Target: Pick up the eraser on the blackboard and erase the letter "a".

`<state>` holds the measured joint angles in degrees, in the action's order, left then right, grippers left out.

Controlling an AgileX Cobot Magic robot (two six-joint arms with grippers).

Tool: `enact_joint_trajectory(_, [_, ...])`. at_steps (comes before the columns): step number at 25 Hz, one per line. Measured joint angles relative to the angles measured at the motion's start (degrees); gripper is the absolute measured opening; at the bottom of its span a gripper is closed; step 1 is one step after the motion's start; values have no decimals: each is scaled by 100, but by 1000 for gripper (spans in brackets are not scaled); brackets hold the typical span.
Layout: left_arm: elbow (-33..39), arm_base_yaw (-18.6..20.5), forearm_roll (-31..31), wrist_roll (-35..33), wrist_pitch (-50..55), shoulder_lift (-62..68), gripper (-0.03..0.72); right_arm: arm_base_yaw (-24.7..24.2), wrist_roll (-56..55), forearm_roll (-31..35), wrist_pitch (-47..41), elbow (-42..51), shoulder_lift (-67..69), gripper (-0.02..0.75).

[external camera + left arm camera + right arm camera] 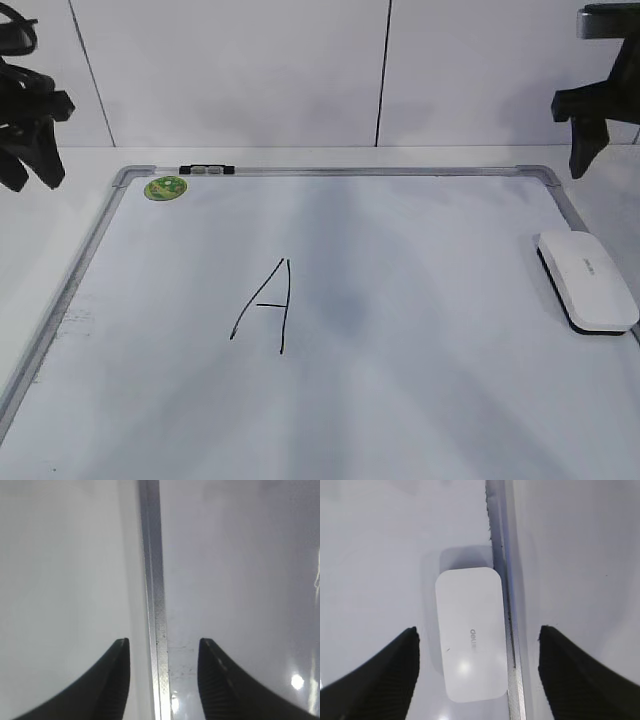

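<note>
Whiteboard [330,420] flat on the table, one tall angular "A" [265,305] mid-board, no small "a" visible. Eraser [471,634] against the right frame rail, long axis along it, directly beneath right gripper [479,637], jaws wide, empty. Left gripper [164,645] far off, part-open.

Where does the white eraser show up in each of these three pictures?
Exterior view: eraser at the right edge, on the whiteboard.
Left wrist view: not in it.
Right wrist view: eraser at centre, between the open fingers.
Shared landmark: the board's grey metal frame.
</note>
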<state>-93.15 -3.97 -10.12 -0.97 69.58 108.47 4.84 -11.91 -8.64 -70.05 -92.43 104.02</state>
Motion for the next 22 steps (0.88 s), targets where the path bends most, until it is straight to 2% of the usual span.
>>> enact_joint_trajectory(9, [0, 0, -226, 0, 107, -1055, 269, 0, -4, 427, -26, 0, -643, 561])
enact_joint_trajectory(22, [0, 0, -201, 0, 185, -3034, 246, 0, 42, 925, -182, 0, -2691, 561])
